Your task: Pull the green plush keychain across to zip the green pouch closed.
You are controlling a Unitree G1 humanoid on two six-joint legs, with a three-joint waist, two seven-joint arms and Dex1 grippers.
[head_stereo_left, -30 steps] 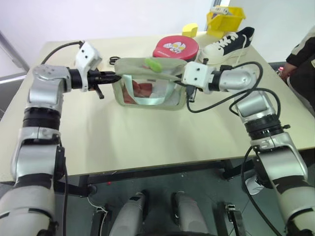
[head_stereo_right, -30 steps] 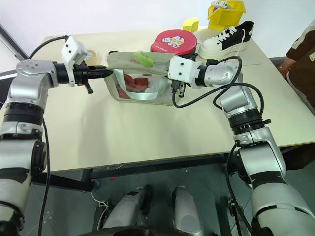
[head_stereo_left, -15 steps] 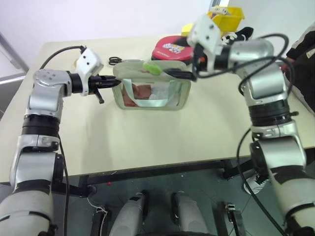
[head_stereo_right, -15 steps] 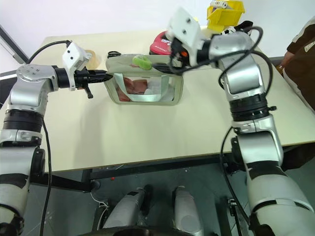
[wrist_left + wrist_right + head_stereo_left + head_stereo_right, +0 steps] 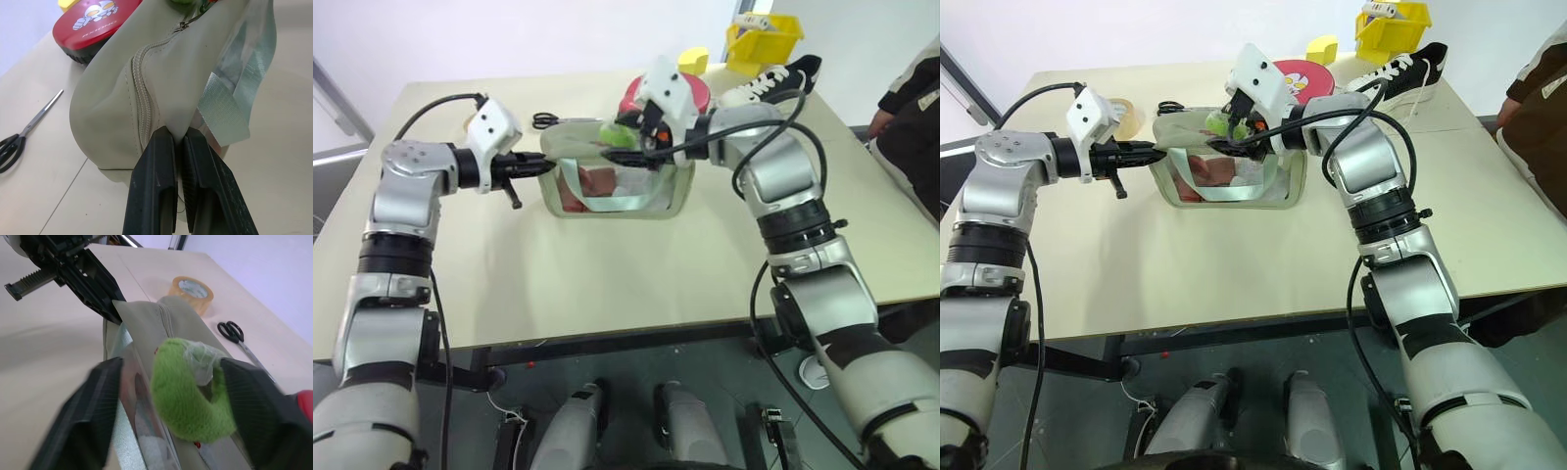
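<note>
Green plush keychain [image 5: 188, 396] betw open R jaws; L jaws pinch green pouch [image 5: 117, 93]; scissors [image 5: 22, 137] nearby.

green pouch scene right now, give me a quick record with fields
pouch: green pouch standing on the table, clear window facing the robot
keychain: green plush keychain on top of the pouch, between the right gripper's open jaws, not yet clamped
left gripper: left gripper, jaws shut on the pouch's end
zipper: zipped at the left end; the rest is hard to tell
behind pouch: red round pad, scissors, tape roll, sneaker
</note>
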